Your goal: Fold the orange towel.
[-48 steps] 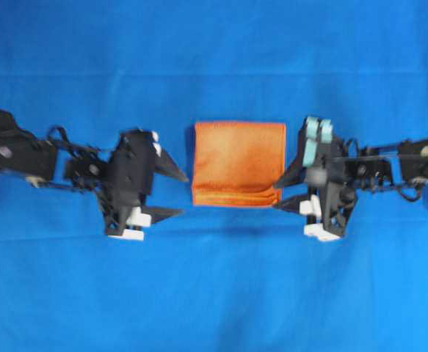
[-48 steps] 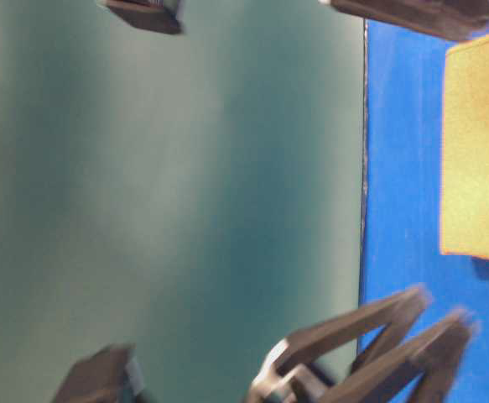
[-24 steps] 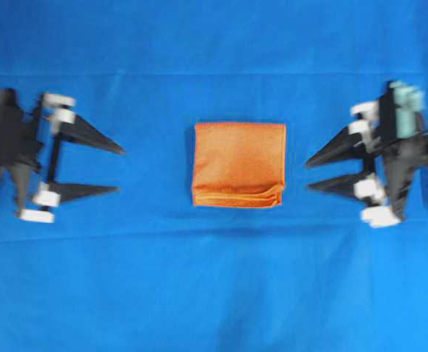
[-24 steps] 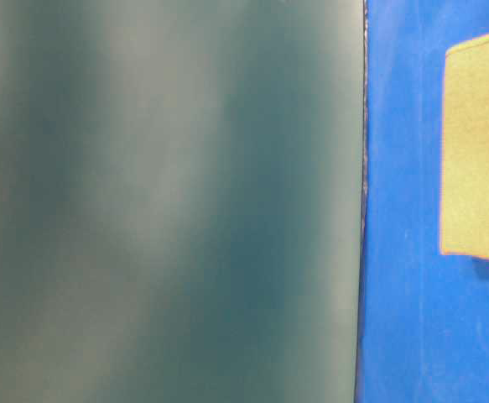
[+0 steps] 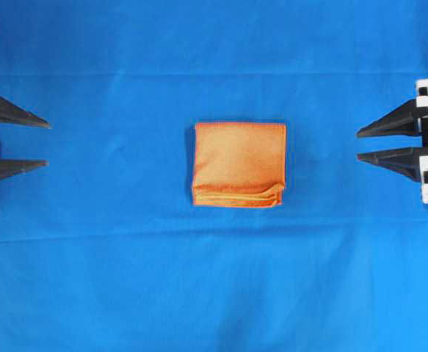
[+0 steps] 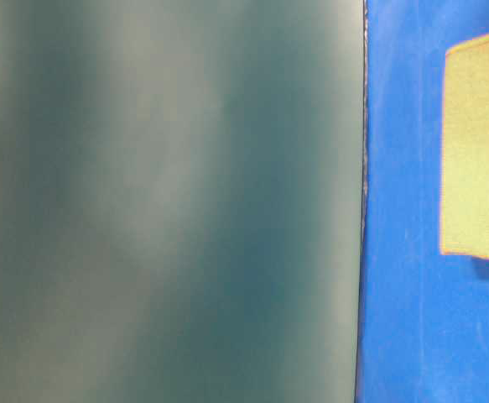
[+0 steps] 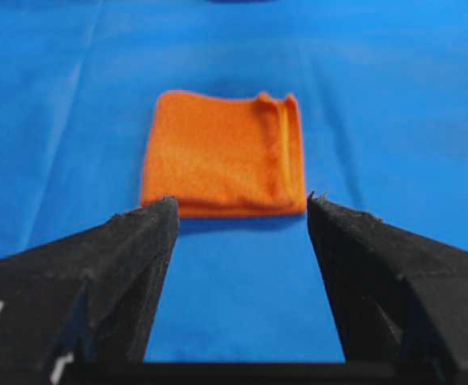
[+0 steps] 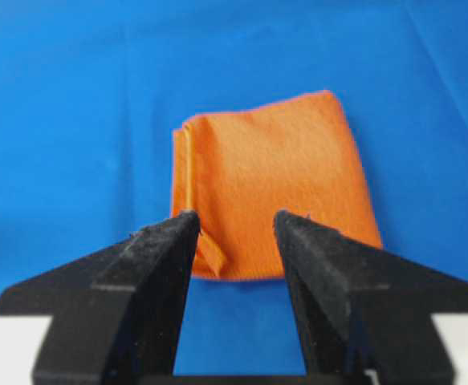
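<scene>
A: Claws first?
B: Left gripper [image 5: 45, 144] is at the left edge of the overhead view, jaws apart, nothing between them. Right gripper [image 5: 359, 145] is at the right edge, jaws also apart and empty. Both point inward at the towel, well apart from it.

A: Towel?
B: Towel [image 5: 238, 163] lies mid-cloth [image 5: 214, 279] in the overhead view, folded into a compact, near-square block. Bright orange, nubby, thin stitched hem. Layered edges stack along its near side, and one corner there bulges out a bit. In the left wrist view the towel [image 7: 222, 155] sits beyond the open jaws, with a hem ridge running along its right side. In the right wrist view the towel [image 8: 272, 181] shows a loose flap low on the left.

A: Change from a second ago?
B: Both grippers were just beside the towel, one each side; they have pulled back to the edges. Towel hasn't shifted.

A: Any writing?
B: None readable. The table-level view is mostly a blurry grey-green wall [image 6: 169, 201].
</scene>
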